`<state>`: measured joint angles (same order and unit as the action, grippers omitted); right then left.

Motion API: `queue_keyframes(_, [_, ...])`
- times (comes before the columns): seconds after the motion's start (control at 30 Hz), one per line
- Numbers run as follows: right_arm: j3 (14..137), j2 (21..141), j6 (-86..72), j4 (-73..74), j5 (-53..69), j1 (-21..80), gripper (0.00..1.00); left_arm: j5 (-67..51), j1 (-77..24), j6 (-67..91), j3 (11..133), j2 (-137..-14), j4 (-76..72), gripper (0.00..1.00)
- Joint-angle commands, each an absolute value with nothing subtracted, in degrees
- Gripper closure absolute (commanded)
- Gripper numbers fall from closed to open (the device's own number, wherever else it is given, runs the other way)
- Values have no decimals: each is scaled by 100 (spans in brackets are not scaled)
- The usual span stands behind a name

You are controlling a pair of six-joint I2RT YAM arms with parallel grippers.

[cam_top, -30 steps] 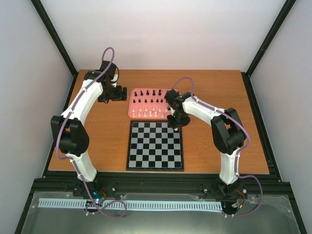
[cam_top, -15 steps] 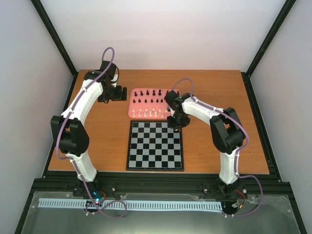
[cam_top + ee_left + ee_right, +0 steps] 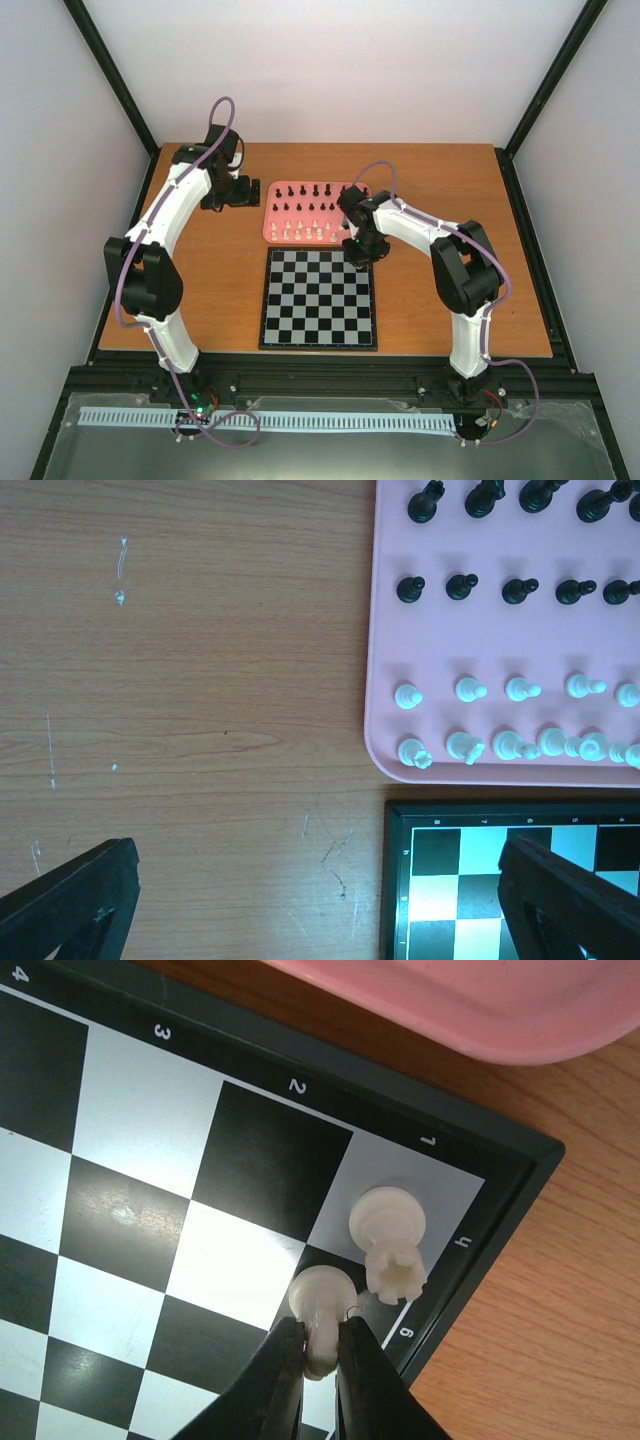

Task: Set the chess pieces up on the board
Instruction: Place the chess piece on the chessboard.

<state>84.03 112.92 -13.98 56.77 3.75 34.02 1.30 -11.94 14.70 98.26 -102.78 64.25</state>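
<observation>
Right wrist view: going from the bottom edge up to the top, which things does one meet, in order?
right gripper → white piece pinched between its fingers → white rook → board's dark border → pink tray

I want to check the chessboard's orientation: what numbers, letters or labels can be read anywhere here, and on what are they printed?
"4", "3", "2", "1": white numbers along the border of the board beside the pink tray.
"h", "g": white letters on the adjoining border, seen upside down.
Left wrist view: tiny white marks on the board's border, too small to read.
Nothing else bears text.
</observation>
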Motion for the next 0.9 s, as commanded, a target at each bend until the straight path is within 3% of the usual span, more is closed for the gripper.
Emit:
queue_keyframes(0.0, [8332,11108,-1405,5745,400,3456,88,180,-1195,1422,9875,-10209,6398,0])
queue_keyframes(0.67, [8385,11155,-1477,5877,259,3455,87,177,-1195,1424,9898,-10266,6404,0])
queue_keyframes(0.87, [8399,11164,-1477,5884,246,3457,77,180,-1195,1424,9892,-10288,6398,0])
